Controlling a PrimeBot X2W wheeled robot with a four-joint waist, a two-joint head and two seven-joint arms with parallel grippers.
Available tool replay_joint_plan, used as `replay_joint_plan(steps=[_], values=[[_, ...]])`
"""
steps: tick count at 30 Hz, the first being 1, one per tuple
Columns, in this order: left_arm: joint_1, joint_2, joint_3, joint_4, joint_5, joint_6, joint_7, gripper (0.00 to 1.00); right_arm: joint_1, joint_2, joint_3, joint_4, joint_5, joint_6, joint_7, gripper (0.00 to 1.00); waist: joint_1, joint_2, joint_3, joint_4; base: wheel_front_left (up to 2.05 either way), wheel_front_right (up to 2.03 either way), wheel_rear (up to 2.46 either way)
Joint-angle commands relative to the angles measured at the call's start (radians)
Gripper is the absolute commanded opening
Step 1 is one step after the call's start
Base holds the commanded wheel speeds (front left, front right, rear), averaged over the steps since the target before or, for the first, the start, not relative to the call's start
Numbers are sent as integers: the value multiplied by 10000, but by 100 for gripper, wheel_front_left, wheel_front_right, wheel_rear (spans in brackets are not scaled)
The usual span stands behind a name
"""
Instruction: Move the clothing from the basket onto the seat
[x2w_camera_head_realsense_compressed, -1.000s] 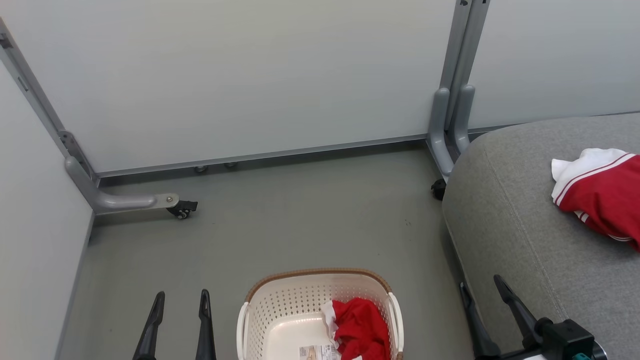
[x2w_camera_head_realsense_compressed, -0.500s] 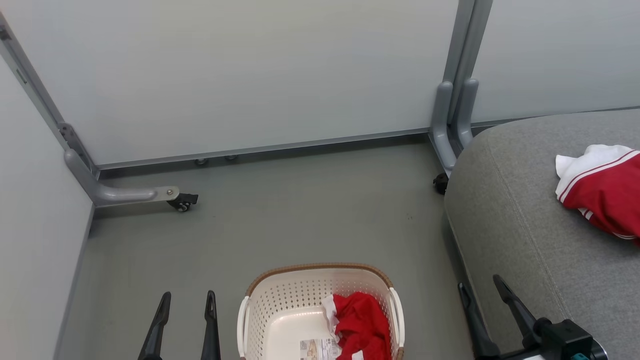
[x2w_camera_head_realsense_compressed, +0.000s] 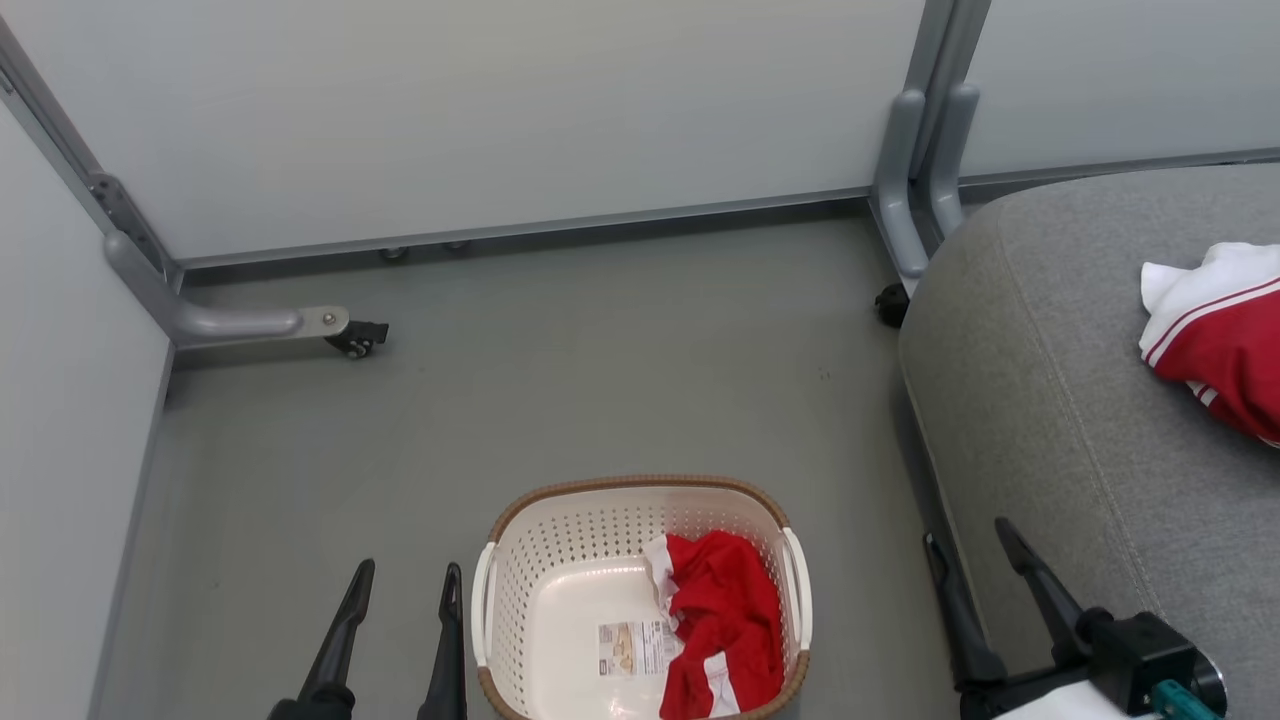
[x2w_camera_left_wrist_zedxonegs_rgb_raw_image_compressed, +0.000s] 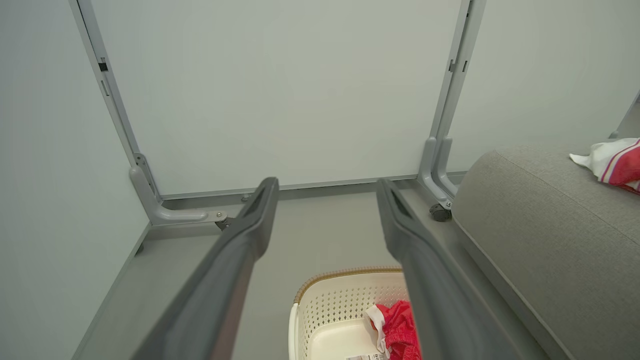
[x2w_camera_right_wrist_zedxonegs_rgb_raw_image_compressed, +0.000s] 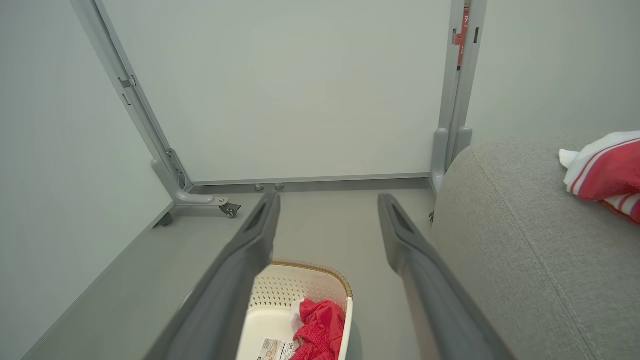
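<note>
The cream basket with a brown rim stands on the floor at the bottom centre, and a crumpled red garment with white bands lies in its right half beside a label. A second red and white garment rests on the grey seat at the right. My left gripper is open just left of the basket, holding nothing. My right gripper is open at the seat's front edge, right of the basket. The wrist views show the basket below the fingers.
Pale partition panels close off the back and left. Their grey feet with castors stick out onto the grey floor. A grey upright post stands behind the seat's left end.
The camera has tilted down, so the whole picture has shifted up and more of the basket shows. The left gripper reaches further in beside the basket. Both garments lie as before.
</note>
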Motion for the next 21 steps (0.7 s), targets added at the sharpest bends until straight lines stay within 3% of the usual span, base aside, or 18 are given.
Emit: replay_joint_plan(steps=[1,15,18,21], values=[[-319,9,10,62,76,-106,-1,100,-264,-34,-98,-88,67,-10,-2,100,1,0,530,144,0,0,0],[-3210,24,-959,1332,317,-844,-2,100,-2476,-409,-870,-852,39,-10,-2,100,1,0,3979,209,0,0,0],[-4221,113,-1561,1978,180,-921,-2,100,-3122,-543,-1025,-1091,-38,-10,-2,100,1,0,4940,108,0,0,0],[-5311,513,-2787,2915,-193,-915,1,100,-3653,-666,-1068,-1278,-68,-12,-2,100,1,0,5745,-64,0,0,0]])
